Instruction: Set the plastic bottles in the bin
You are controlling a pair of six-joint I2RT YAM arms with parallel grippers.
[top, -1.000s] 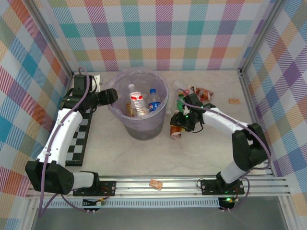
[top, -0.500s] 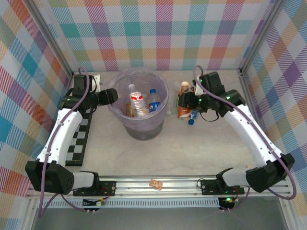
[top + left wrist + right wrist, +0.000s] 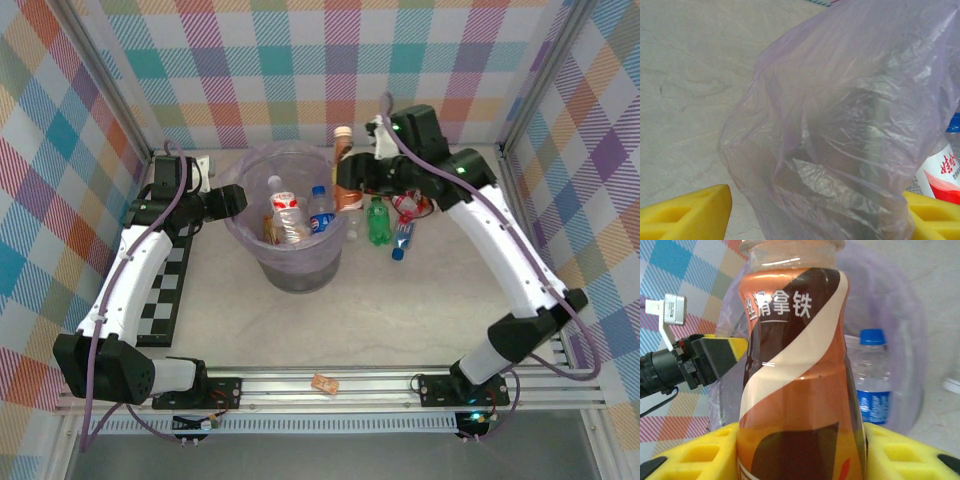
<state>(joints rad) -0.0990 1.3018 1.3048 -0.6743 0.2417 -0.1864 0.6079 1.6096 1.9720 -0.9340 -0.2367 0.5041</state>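
Up to the bin went the right arm; a moment ago it was lower, by the bottles lying on the worktop. Now the right fingers pinch a brown bottle low on its body, one on each side. It stands upright. Seen from above, it is in the upper middle of the frame, right at the bin's right rim. I cannot tell if it is over the bin or just beside it.

The left fingers are spread wide at the bin's left rim, with the lilac bag bunched between them.

Inside the bin lie a red-label bottle and a blue-cap bottle, side by side.

On the worktop just right of the bin lies a green bottle, with two more bottles close on its right. A small tan block sits well apart, by the rail at the bottom middle of the frame.
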